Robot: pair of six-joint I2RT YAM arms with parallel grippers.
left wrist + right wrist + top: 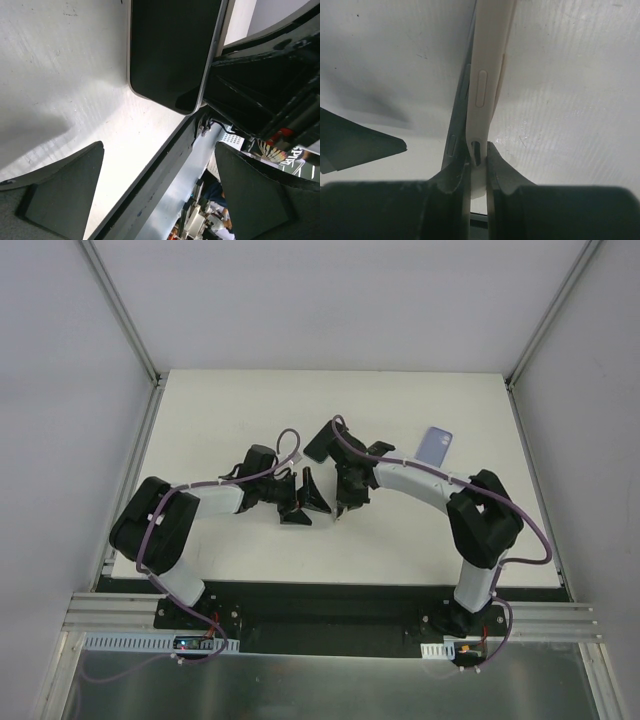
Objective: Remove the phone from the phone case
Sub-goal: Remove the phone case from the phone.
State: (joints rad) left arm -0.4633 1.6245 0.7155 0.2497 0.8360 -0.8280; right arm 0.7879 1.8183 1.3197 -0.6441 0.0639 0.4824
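Right pincer (479,159) clamped shut on the rim of the white case (487,75). Left pincer (159,150) wide open, empty, just beside. Table (230,410): lavender slab (436,447) lying well apart, identity unclear. Phone (172,50), dark screen, held on edge, its grey side splitting from the case near the jaws. Judged partly freed; full separation left to do.

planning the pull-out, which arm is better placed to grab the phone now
Left. The left gripper is open with the phone just ahead of it; the right gripper is shut on the white case edge, so it is occupied.
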